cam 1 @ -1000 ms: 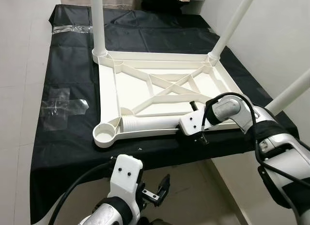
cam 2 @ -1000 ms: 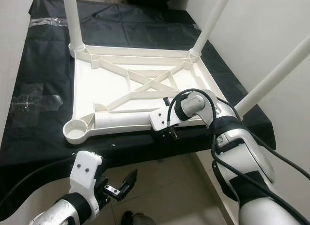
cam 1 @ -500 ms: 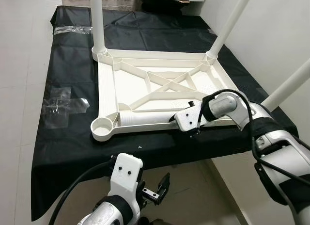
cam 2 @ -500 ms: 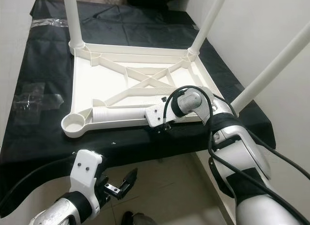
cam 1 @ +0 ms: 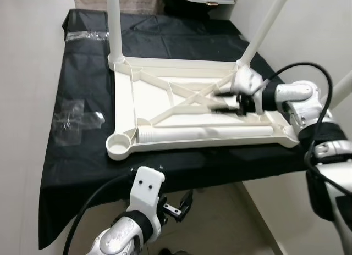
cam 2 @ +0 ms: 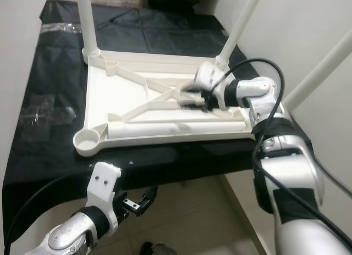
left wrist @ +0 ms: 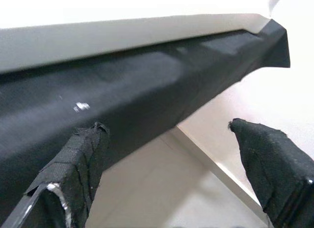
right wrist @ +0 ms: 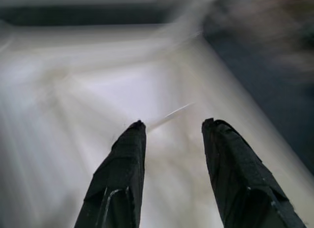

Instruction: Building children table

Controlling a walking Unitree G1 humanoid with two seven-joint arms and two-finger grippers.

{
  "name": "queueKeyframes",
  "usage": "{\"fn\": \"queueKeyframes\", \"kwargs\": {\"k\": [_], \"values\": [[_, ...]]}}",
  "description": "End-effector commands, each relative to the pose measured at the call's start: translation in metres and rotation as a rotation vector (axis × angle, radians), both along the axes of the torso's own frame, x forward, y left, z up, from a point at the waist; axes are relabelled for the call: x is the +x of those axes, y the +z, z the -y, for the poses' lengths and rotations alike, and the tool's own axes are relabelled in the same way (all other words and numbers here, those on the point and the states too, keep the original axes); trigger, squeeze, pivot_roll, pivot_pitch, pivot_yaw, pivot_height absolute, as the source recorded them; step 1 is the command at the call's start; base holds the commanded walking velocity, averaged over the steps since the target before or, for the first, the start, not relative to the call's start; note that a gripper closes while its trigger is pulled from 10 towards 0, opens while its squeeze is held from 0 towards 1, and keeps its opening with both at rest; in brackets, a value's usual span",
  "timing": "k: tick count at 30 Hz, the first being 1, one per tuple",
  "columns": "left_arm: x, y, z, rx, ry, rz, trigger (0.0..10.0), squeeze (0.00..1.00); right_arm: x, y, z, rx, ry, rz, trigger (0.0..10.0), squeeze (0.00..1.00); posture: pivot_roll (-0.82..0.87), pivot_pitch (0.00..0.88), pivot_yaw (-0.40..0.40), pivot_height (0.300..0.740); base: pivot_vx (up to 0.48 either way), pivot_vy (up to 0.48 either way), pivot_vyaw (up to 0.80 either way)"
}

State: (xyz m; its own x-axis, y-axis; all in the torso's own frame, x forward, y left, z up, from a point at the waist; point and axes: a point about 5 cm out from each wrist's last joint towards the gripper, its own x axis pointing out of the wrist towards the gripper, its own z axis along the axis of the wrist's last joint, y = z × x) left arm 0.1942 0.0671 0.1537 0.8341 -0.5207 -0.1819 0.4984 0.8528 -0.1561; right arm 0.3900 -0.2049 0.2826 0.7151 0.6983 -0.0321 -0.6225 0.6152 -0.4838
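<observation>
Hovering over upturned tabletop (cam 1: 181, 109) on worktop (cam 1: 82, 150): right gripper (cam 1: 223, 100), fingers apart, empty. Loose leg (cam 1: 203, 134) along near edge. Left gripper (cam 1: 179, 206) below worktop edge, fingers apart.

A white table top (cam 1: 181, 109) lies upside down on a black cloth (cam 1: 82, 156), with legs standing up at its far corners. A loose leg (cam 1: 203, 134) lies along the near edge. The right gripper (cam 1: 223, 101), blurred, hangs over the ribs. The left gripper (cam 1: 179, 206) hangs below the cloth's edge.
</observation>
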Motion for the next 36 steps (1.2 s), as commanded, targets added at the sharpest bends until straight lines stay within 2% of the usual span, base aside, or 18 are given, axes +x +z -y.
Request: {"fn": "queueKeyframes", "kwargs": {"k": [1, 2, 3, 4, 5, 8, 9, 11, 12, 13, 16, 18, 22, 24, 27, 31, 34, 36], "values": [[0.004, -0.002, -0.002, 0.016, 0.006, 0.015, 10.0, 0.00, -0.002, -0.012, 0.013, 0.128, -0.200, 0.028, 10.0, 0.00, 0.12, 0.050, -0.140, 0.740, 0.000, 0.000, 0.00], [0.004, -0.002, -0.002, 0.016, 0.006, 0.015, 10.0, 0.00, -0.002, -0.012, 0.013, 0.128, -0.200, 0.028, 10.0, 0.00, 0.12, 0.050, -0.140, 0.740, 0.000, 0.000, 0.00], [0.005, -0.002, -0.002, 0.020, 0.008, 0.025, 10.0, 0.00, -0.005, -0.017, 0.016, 0.146, -0.274, 0.057, 10.0, 0.00, 0.12, 0.050, -0.140, 0.740, 0.000, 0.000, 0.00], [0.009, 0.000, -0.004, 0.029, 0.017, 0.045, 10.0, 0.00, -0.010, -0.024, 0.017, 0.212, -0.309, 0.059, 10.0, 0.00, 0.13, 0.036, -0.129, 0.740, 0.000, 0.000, 0.00], [0.009, 0.000, -0.004, 0.029, 0.017, 0.045, 10.0, 0.00, -0.010, -0.024, 0.017, 0.212, -0.309, 0.059, 10.0, 0.00, 0.13, 0.036, -0.129, 0.740, 0.000, 0.000, 0.00], [0.020, 0.004, -0.010, 0.035, 0.042, 0.077, 10.0, 0.00, -0.020, -0.036, 0.017, 0.320, -0.345, 0.037, 10.0, 0.00, 0.13, 0.023, -0.118, 0.740, 0.000, 0.000, 0.00], [0.030, 0.009, -0.013, 0.031, 0.051, 0.098, 10.0, 0.00, -0.031, -0.044, 0.013, 0.371, -0.355, 0.055, 10.0, 0.00, 0.13, 0.019, -0.114, 0.740, 0.000, 0.000, 0.00], [0.036, 0.012, -0.016, 0.026, 0.056, 0.111, 10.0, 0.00, -0.038, -0.047, 0.012, 0.399, -0.368, 0.065, 10.0, 0.00, 0.13, 0.019, -0.114, 0.740, 0.000, 0.000, 0.00], [0.047, 0.015, -0.015, 0.032, 0.030, 0.130, 10.0, 0.00, -0.046, -0.050, 0.008, 0.435, -0.397, 0.094, 10.0, 0.00, 0.13, 0.011, -0.107, 0.740, 0.000, 0.000, 0.00], [0.047, 0.015, -0.015, 0.032, 0.030, 0.130, 10.0, 0.00, -0.046, -0.050, 0.008, 0.435, -0.397, 0.094, 10.0, 0.00, 0.13, 0.011, -0.107, 0.740, 0.000, 0.000, 0.00], [0.074, 0.019, -0.008, 0.056, -0.065, 0.144, 10.0, 0.00, -0.059, -0.048, -0.004, 0.557, -0.483, 0.137, 10.0, 0.00, 0.13, 0.007, -0.093, 0.740, 0.000, 0.000, 0.00], [0.074, 0.019, -0.008, 0.056, -0.065, 0.144, 10.0, 0.00, -0.059, -0.048, -0.004, 0.557, -0.483, 0.137, 10.0, 0.00, 0.13, 0.007, -0.093, 0.740, 0.000, 0.000, 0.00], [0.094, 0.019, -0.008, 0.036, -0.036, 0.112, 10.0, 0.00, -0.073, -0.047, -0.012, 0.618, -0.545, 0.125, 10.0, 0.00, 0.13, 0.013, -0.083, 0.740, 0.000, 0.000, 0.00], [0.094, 0.019, -0.008, 0.036, -0.036, 0.112, 10.0, 0.00, -0.073, -0.047, -0.012, 0.618, -0.545, 0.125, 10.0, 0.00, 0.13, 0.013, -0.083, 0.740, 0.000, 0.000, 0.00], [0.109, 0.017, -0.011, 0.011, -0.003, 0.026, 10.0, 0.00, -0.083, -0.053, -0.015, 0.616, -0.571, 0.110, 10.0, 0.00, 0.12, 0.032, -0.072, 0.740, 0.000, 0.000, 0.00], [0.116, 0.018, -0.014, 0.013, -0.008, 0.007, 10.0, 0.00, -0.089, -0.057, -0.015, 0.614, -0.589, 0.096, 10.0, 0.00, 0.12, 0.037, -0.072, 0.740, 0.000, 0.000, 0.00], [0.130, 0.017, -0.023, 0.030, -0.040, -0.061, 10.0, 0.00, -0.095, -0.062, -0.019, 0.615, -0.608, 0.068, 10.0, 0.00, 0.12, 0.064, -0.067, 0.740, 0.000, 0.000, 0.00], [0.130, 0.017, -0.023, 0.030, -0.040, -0.061, 10.0, 0.00, -0.095, -0.062, -0.019, 0.615, -0.608, 0.068, 10.0, 0.00, 0.12, 0.064, -0.067, 0.740, 0.000, 0.000, 0.00]]}}
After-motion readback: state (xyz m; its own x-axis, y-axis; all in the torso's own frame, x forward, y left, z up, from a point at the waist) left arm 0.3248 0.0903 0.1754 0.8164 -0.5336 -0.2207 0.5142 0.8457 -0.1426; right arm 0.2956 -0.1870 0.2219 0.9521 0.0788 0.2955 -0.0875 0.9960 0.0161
